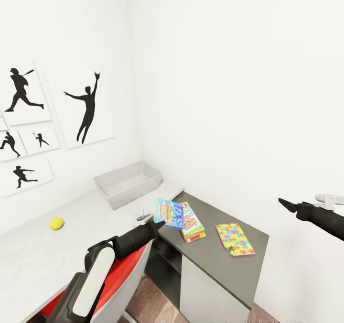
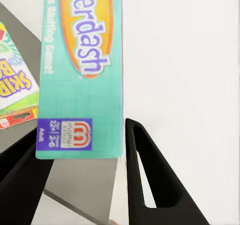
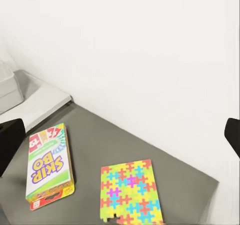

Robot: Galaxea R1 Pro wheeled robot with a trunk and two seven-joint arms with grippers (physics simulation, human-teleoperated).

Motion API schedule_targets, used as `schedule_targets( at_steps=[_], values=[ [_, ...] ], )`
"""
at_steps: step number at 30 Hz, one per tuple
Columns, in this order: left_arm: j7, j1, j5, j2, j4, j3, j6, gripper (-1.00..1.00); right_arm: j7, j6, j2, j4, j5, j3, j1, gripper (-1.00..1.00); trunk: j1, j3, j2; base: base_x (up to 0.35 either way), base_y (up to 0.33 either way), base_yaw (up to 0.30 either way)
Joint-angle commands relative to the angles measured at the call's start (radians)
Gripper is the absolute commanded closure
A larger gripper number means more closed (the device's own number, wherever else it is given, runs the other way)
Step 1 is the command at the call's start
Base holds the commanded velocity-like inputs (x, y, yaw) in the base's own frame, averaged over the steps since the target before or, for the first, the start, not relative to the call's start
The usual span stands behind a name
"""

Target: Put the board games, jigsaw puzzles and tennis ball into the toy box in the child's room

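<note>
Left gripper (image 1: 160,223) is lifting the blue board game (image 1: 169,213) above the table (image 1: 28,261).

From the left, the tennis ball (image 1: 57,223) is lying on the light-grey top, with the toy box (image 1: 128,183) standing behind by the wall. The left jaws are clamping the blue box upright beside the Skip-Bo box (image 1: 192,221); a jigsaw puzzle (image 1: 234,239) is lying flat further right. The right gripper (image 1: 289,205) is hovering over there, jaws spread wide.

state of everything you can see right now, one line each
blue board game: held up off the table, clamped in the left gripper
Skip-Bo box: lying flat on the dark-grey top
jigsaw puzzle: flat on the dark-grey top
tennis ball: resting on the light-grey top
toy box: open, empty
right gripper: empty, in the air
</note>
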Motion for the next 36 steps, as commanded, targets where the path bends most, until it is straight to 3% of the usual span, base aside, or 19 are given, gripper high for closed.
schedule_targets(
  at_steps=[1,21,36],
  values=[
    [-0.003,0.0,0.003,0.0,0.0,0.001,0.004,1.0,0.0,0.008,0.0,0.0,-0.006,-0.001,-0.001,-1.0,0.0,0.0,-0.001,0.0,0.0,-0.256],
    [-0.004,0.0,0.001,0.0,0.0,0.001,0.001,1.0,0.0,0.008,0.001,0.0,-0.006,0.0,-0.001,-1.0,0.0,0.016,-0.001,0.01,0.002,-0.256],
    [-0.002,0.004,-0.001,0.0,0.0,0.001,-0.002,1.0,0.0,0.008,0.001,0.0,-0.006,0.0,-0.001,-1.0,0.0,0.027,-0.001,0.228,0.1,-0.256]
  ],
)
